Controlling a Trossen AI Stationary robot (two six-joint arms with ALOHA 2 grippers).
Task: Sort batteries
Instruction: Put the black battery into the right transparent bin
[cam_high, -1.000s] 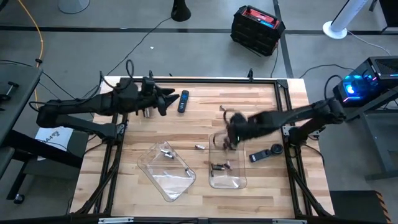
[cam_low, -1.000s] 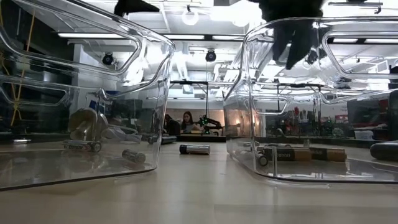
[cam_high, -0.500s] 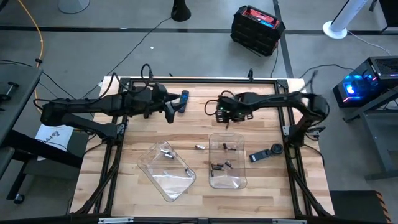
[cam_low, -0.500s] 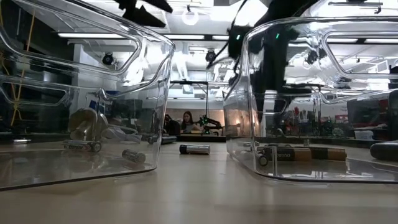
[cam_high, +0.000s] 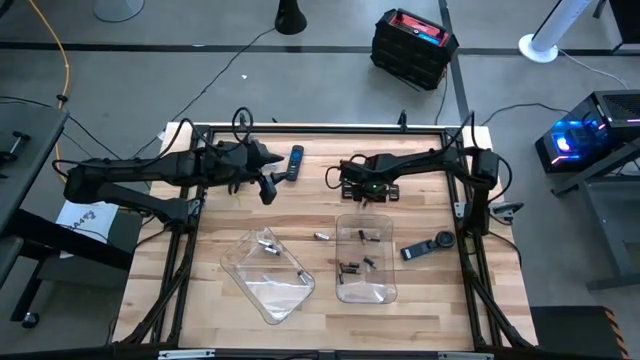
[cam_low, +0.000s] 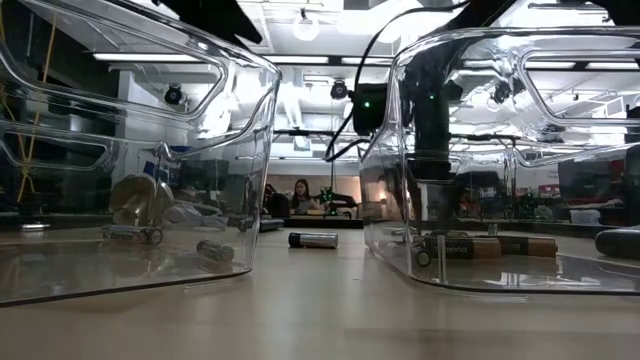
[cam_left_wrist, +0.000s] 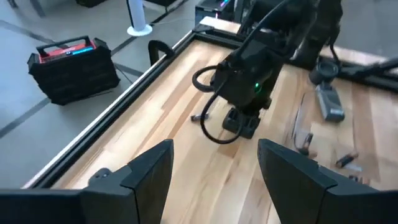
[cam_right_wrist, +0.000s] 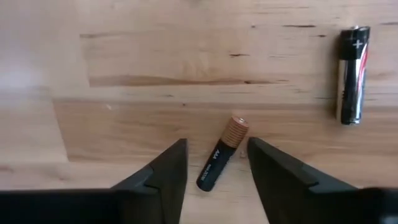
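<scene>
1. While the left end effector (cam_high: 268, 187) hangs open over the tabletop (cam_high: 412, 136) at about 10 o'clock, beside a dark remote (cam_high: 294, 164), the right end effector (cam_high: 352, 182) sits low near 12 o'clock.
2. Right wrist view: fingers (cam_right_wrist: 163, 180) apart, straddling a copper-topped battery (cam_right_wrist: 222, 152) lying on the wood; not gripping it. A second black battery (cam_right_wrist: 352, 74) lies well apart from it.
3. Two clear trays: left tray (cam_high: 268, 274) at 7 o'clock holds a few silvery batteries (cam_high: 267, 245); right tray (cam_high: 364, 259) at 5 o'clock holds dark batteries (cam_high: 353, 266).
4. One loose battery (cam_high: 321, 237) lies between the trays.
5. Second dark gadget (cam_high: 428, 246) at 4 o'clock, beside the right tray.
</scene>
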